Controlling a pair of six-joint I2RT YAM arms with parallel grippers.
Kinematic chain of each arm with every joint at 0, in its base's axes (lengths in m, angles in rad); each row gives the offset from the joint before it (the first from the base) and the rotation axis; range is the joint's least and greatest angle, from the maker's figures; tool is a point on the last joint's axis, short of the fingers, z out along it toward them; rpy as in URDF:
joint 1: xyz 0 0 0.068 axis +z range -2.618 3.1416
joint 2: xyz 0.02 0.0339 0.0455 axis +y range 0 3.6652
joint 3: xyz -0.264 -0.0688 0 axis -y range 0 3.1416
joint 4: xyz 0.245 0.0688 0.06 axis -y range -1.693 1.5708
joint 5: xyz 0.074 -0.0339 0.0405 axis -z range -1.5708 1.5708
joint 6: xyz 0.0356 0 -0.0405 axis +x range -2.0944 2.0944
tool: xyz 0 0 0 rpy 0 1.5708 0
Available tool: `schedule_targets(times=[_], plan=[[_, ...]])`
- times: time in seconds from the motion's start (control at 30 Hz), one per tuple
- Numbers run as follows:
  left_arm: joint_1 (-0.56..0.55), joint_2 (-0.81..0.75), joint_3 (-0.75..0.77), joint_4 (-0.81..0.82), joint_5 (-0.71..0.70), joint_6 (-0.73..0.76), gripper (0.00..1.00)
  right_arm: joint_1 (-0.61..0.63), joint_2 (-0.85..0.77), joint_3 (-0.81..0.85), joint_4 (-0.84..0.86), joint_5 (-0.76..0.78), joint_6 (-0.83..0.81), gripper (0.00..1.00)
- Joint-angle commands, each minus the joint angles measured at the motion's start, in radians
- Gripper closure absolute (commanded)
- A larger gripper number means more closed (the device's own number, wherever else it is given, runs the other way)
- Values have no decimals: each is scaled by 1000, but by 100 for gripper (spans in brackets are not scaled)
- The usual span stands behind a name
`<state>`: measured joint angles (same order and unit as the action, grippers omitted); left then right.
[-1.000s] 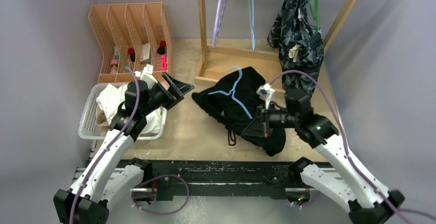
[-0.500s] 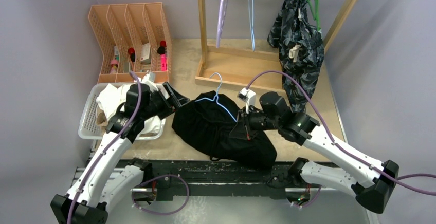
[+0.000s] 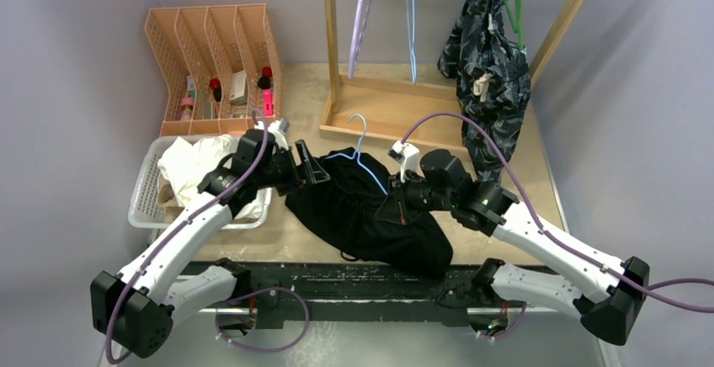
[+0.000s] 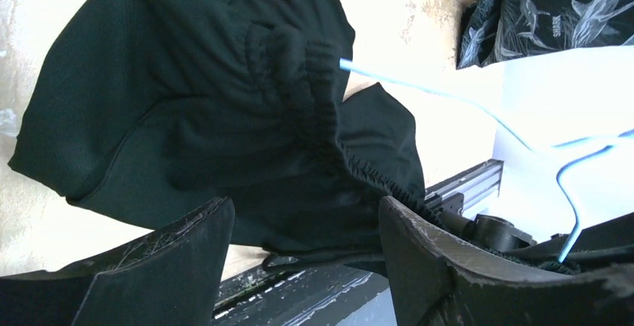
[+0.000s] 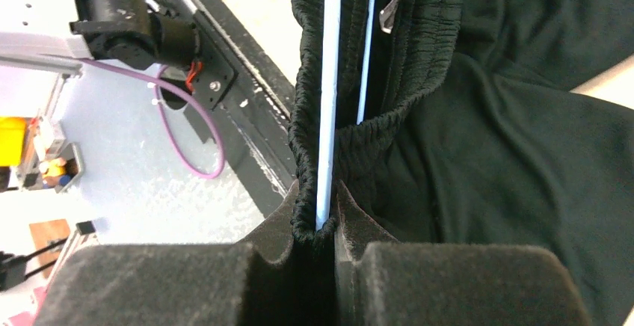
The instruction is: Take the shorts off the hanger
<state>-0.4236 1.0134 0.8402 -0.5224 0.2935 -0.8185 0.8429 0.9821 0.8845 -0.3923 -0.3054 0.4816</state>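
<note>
Pinching thin blue wire hanger (image 5: 327, 117) in gathered black shorts (image 5: 486, 154) waistband: right tool (image 5: 325, 245) | left tool (image 4: 303, 212) apart

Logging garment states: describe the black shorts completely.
The black shorts are soft matte fabric with a gathered elastic waistband. They hang from the right gripper over the table near its front edge, a pale blue wire hanger inside the waist. The right gripper is shut on waistband and hanger; the open left gripper faces them.

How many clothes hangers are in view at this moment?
4. A purple hanger and a light blue hanger hang bare on the wooden rack, a green hanger there carries the patterned shorts, and a second blue hanger sits inside the black shorts. The basket could hide more.
</note>
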Motion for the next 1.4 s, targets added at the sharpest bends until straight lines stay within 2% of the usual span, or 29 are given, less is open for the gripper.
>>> schedule_targets(times=[0.0, 0.07, 0.13, 0.23, 0.33, 0.4, 0.43, 0.5, 0.57, 0.7, 0.93, 1.0, 1.13, 1.2, 1.27, 1.37], plan=[[-77, -3, 34, 78, -132, -43, 31, 6, -42, 75, -7, 83, -40, 100], [-124, 19, 38, 195, -111, -101, 36, 6, -58, 59, 22, 62, -32, 100], [-190, 68, 75, 237, -135, -111, 38, 7, -54, 51, 26, 92, -6, 100], [-271, 157, 154, 152, -250, -67, 39, 7, -32, 39, 36, 91, 26, 100], [-296, 186, 169, 99, -321, -72, 40, 13, -21, 30, 41, 80, 38, 100], [-298, 156, 141, 143, -319, -114, 37, 15, -31, 22, 38, 76, 40, 100], [-297, 129, 110, 224, -308, -158, 36, 15, -36, 18, 35, 75, 42, 100], [-297, 69, 32, 355, -306, -243, 36, 15, -45, 10, 29, 84, 50, 100], [-298, 40, -17, 392, -343, -291, 39, 15, -53, 2, 21, 119, 76, 100], [-297, 73, 8, 275, -392, -252, 41, 16, -75, -28, 53, 81, 104, 100], [-288, 251, 150, 177, -318, -123, 42, 16, -155, 1, -81, 139, 45, 100], [-288, 276, 173, 177, -310, -106, 49, 16, -175, 3, -100, 147, 49, 100], [-303, 251, 256, -56, -640, -95, 69, 15, -219, -14, -126, 199, 92, 100], [-302, 196, 268, -101, -734, -84, 77, 15, -230, -18, -179, 249, 125, 100], [-301, 132, 257, -84, -752, -59, 98, 16, -241, -26, -214, 264, 144, 100], [-301, 82, 227, -67, -771, 9, 100, 16, -271, -50, -185, 193, 136, 100]])
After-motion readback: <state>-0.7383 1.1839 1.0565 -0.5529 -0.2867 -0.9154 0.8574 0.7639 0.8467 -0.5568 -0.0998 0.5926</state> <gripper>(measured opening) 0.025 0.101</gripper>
